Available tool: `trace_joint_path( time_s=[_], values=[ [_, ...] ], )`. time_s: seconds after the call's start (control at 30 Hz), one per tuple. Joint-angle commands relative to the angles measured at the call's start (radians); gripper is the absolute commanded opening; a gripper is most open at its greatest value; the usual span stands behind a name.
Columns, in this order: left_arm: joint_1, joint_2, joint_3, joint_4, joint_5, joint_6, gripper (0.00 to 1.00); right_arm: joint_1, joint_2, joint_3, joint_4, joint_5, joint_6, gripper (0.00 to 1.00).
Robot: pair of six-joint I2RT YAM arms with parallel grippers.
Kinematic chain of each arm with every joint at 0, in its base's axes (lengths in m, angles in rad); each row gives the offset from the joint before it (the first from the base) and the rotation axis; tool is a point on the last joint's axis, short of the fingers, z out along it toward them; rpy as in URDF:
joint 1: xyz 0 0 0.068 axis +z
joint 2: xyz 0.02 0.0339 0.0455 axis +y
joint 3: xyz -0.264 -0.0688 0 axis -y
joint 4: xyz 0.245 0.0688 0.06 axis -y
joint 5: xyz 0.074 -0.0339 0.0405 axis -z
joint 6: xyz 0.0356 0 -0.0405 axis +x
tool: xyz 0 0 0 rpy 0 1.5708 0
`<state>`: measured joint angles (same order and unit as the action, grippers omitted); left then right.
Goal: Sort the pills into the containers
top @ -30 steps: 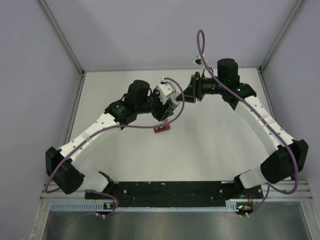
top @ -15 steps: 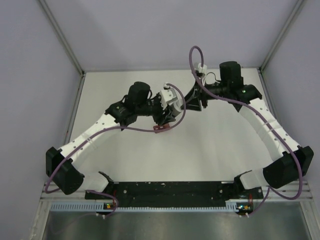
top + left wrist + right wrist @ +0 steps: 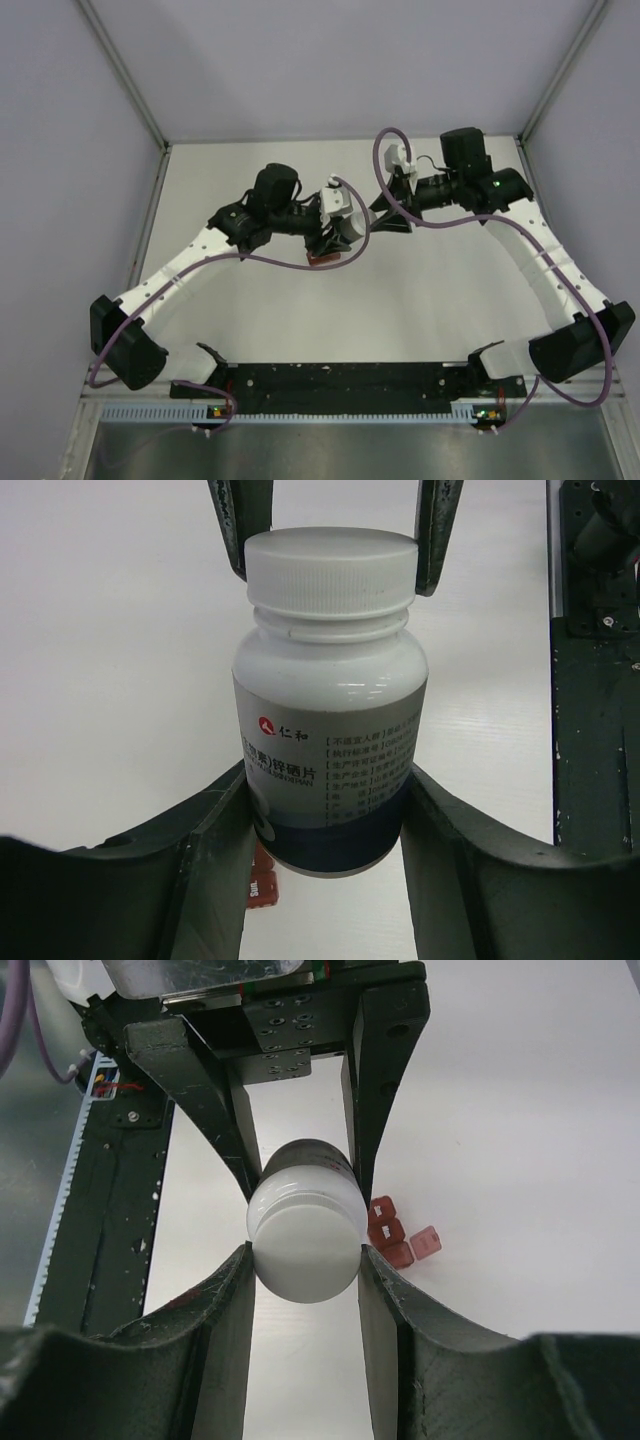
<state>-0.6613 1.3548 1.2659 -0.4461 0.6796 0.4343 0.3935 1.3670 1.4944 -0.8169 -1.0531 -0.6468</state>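
A white pill bottle point(image 3: 325, 730) with a white screw cap point(image 3: 303, 1245) is held off the table between my two grippers. My left gripper point(image 3: 325, 785) is shut on the bottle's lower body. My right gripper point(image 3: 303, 1252) faces it and is shut on the cap, with a finger touching each side. Both grippers meet near the table's middle in the top view, left point(image 3: 340, 232) and right point(image 3: 375, 222). The containers point(image 3: 388, 1232), a red-brown strip of three compartments with one lid flipped open, lie on the table below the bottle. They also show in the top view point(image 3: 322, 259). No pills show.
The white table point(image 3: 430, 300) is walled by grey panels at the back and sides. The black base rail point(image 3: 350, 380) runs along the near edge. Purple cables loop over both arms.
My right gripper has turned at the bottle and now grips its cap. My left gripper has stayed shut on the bottle, shifting slightly.
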Motion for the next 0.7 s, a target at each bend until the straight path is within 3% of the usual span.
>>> trace_joint_path(
  time_s=[0.0,0.5,0.67],
  values=[
    [-0.004,-0.033,0.01,-0.071,0.092,0.032,0.0,-0.013,-0.028,0.072,0.025,0.054,-0.103,0.16],
    [-0.004,-0.016,0.024,-0.04,0.061,-0.022,0.0,-0.01,-0.026,0.05,0.018,0.068,-0.054,0.5],
    [-0.004,-0.006,0.035,-0.039,0.057,-0.032,0.0,-0.004,-0.023,0.041,0.024,0.073,-0.033,0.56]
  ],
)
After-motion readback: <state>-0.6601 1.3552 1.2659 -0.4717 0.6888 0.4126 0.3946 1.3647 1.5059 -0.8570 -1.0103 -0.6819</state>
